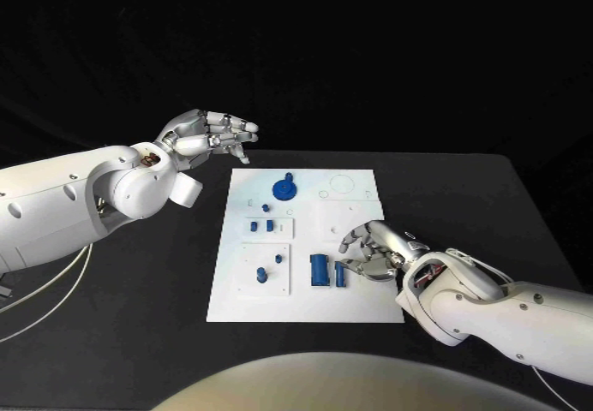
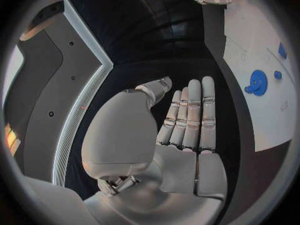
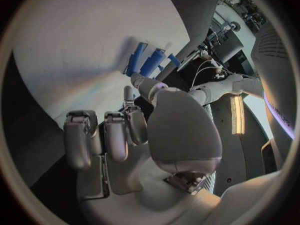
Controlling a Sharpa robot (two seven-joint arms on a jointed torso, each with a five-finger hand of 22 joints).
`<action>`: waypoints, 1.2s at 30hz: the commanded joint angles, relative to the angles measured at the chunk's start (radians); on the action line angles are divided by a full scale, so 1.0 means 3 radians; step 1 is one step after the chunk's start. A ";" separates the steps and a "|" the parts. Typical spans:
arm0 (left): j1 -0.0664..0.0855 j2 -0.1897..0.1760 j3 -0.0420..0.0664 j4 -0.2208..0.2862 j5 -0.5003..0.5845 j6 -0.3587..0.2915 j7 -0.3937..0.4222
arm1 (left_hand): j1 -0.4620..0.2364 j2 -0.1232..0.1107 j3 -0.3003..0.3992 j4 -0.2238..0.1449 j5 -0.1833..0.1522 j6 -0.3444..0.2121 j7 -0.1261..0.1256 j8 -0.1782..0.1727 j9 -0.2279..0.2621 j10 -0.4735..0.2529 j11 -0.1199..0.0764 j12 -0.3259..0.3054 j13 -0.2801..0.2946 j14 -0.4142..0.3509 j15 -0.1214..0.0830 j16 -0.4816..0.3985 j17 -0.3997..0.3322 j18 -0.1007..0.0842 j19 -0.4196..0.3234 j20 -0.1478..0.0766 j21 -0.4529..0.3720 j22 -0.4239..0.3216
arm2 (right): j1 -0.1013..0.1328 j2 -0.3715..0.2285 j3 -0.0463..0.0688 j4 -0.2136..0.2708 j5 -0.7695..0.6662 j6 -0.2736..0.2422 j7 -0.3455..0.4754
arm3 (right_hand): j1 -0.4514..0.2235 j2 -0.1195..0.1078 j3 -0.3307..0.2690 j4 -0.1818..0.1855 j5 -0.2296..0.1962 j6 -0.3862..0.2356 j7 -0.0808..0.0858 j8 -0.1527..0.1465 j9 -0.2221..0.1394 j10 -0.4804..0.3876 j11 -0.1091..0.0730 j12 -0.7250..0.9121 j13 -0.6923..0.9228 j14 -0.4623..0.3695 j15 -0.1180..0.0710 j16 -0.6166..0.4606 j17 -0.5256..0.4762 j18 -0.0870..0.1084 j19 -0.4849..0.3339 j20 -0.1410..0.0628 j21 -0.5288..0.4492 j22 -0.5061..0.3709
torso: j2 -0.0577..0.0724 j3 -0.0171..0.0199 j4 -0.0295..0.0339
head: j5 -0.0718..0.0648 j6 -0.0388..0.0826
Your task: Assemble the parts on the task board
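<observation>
Parts [image 1: 319, 270] lie on the board [image 1: 358, 304], mid-surface. Right hand [image 1: 374, 250], fingers curled and empty, hovers right of two cylinders; approach low and pinch squarely. Left hand [image 1: 207, 135] hangs empty, far left.

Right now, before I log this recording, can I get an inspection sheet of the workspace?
Surface: black table, white task board in its middle.
Job's things: blue gear at the board's far end; small blue parts mid-board; two blue cylinders beside the right hand.
Clutter: nothing seen.
Hands: left hand raised off the board's far left corner, holding nothing; right hand over the board, fingers curled, grip unclear.
Cables: pale cables under the left arm.
Surroundings: dark backdrop.
</observation>
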 commanded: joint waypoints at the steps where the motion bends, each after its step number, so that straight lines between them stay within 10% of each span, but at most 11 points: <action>1: 0.0002 0.0003 0.0002 0.0010 0.0005 0.0047 0.0019 | -0.0010 0.0019 -0.0004 0.0023 0.0007 -0.0015 -0.0003 0.0023 0.0002 -0.0023 -0.0011 0.0023 -0.0005 -0.0010 0.0011 0.0016 0.0003 0.0043 0.0026 0.0005 -0.0022 -0.0004 | -0.0010 0.0014 -0.0001 -0.0008 -0.0045 0.0068 0.0001 | -0.0045 -0.0002 0.0002 0.0007 -0.0008 0.0030 -0.0009 -0.0019 -0.0007 0.0019 0.0004 0.0025 0.0388 0.0249 0.0008 0.0016 0.0439 0.0005 0.0252 0.0018 0.0019 0.0808 | 0.0000 -0.0001 0.0001 | 0.0003 0.0001; 36: 0.0003 -0.0005 0.0002 0.0012 0.0005 0.0043 0.0020 | -0.0010 0.0019 -0.0004 0.0023 0.0007 -0.0015 -0.0003 0.0023 0.0002 -0.0023 -0.0011 0.0023 -0.0005 -0.0010 0.0011 0.0016 0.0003 0.0043 0.0026 0.0005 -0.0022 -0.0004 | -0.0038 0.0074 -0.0001 -0.0118 -0.0146 0.0147 -0.0008 | 0.0008 -0.0029 0.0018 -0.0069 -0.0008 0.0161 -0.0059 0.0018 -0.0022 0.0040 -0.0039 0.0059 0.0405 0.0252 -0.0026 0.0023 0.0455 -0.0001 0.0263 -0.0010 0.0045 0.0815 | -0.0003 -0.0003 -0.0001 | 0.0005 0.0001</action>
